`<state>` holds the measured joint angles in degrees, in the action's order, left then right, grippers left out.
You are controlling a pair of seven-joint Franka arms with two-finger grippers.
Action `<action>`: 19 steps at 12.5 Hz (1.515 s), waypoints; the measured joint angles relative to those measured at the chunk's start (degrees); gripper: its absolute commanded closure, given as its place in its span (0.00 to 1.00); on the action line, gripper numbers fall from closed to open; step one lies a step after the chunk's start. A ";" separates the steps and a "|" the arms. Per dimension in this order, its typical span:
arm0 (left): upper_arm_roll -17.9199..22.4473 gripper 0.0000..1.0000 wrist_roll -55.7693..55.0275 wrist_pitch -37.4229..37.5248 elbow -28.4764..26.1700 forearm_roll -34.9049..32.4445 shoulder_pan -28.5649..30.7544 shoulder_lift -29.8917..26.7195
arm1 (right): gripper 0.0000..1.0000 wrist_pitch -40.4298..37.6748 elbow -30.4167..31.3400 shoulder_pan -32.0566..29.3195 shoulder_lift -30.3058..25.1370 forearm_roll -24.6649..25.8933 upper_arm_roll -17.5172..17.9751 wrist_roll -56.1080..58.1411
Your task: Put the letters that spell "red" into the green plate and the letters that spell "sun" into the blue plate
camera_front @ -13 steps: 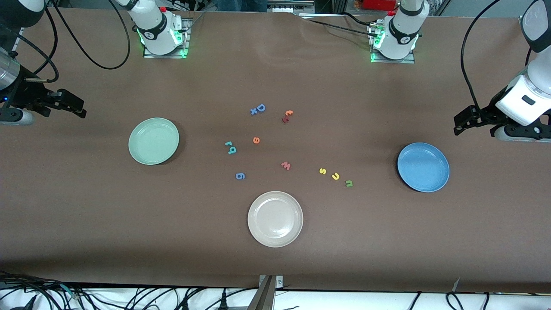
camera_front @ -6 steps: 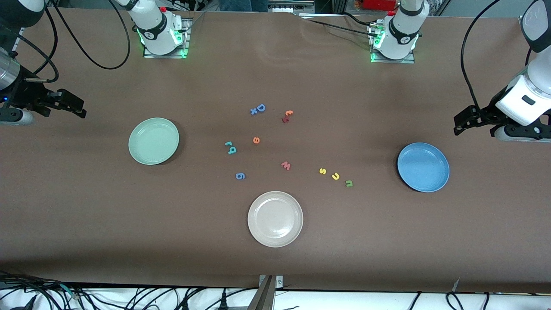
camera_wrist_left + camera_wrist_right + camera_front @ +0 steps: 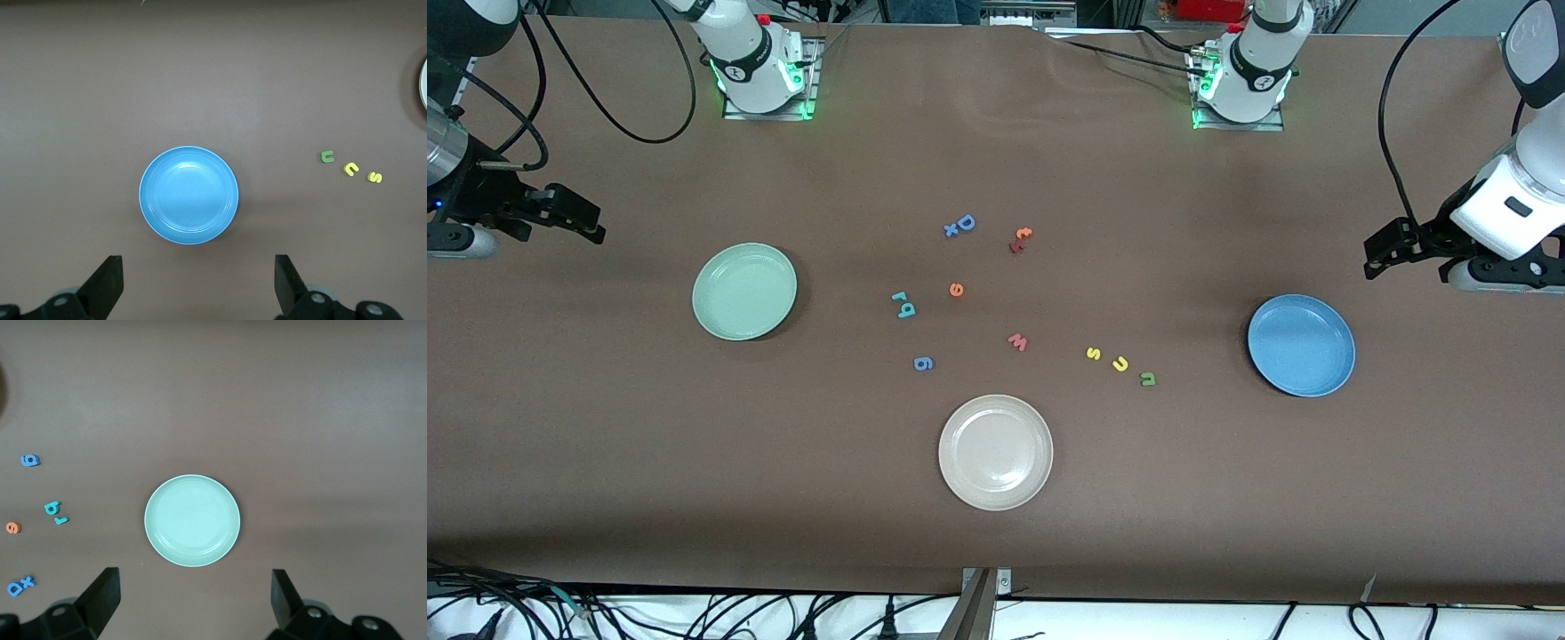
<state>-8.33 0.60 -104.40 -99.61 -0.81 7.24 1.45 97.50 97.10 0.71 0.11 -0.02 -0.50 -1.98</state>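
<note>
Nothing is yet sorted: all three plates are seen bare. The green plate (image 3: 744, 292) lies toward the right arm's end of the table, the blue plate (image 3: 1301, 346) toward the left arm's end, and the white plate (image 3: 995, 452) between them, nearest the front camera. The teal r (image 3: 899, 296) and d (image 3: 907, 310) are touching or nearly so, with the orange e (image 3: 956, 289) just beside them, all near the table's middle. The yellow s (image 3: 1093, 354), yellow u (image 3: 1120, 363) and green n (image 3: 1148, 380) are set in a short row between the middle and the blue plate. The left gripper (image 3: 1376, 255) is held in the air over bare table near the blue plate, jaws spread wide and empty; the right gripper (image 3: 576, 216) is held over bare table near the green plate, likewise wide and empty. Both arms are judged to be waiting. The letters are judged to be very light, thin and soft foam lying flat, so little height is offered for a grip; each is best pinched across its narrow outer edges with the fingertips brought down to the cloth, and gently, since foam can be squashed or flicked aside. The r and d would need care to be taken singly.
</note>
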 measured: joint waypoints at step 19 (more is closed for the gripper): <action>-0.80 0.00 -0.03 0.00 0.00 0.00 -0.31 0.45 | 0.00 -0.35 0.00 -0.04 0.00 0.00 -0.05 0.00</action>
<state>-9.13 0.57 -104.40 -99.61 -0.81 6.93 1.90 97.15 97.10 0.67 0.11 -0.02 -0.56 -1.98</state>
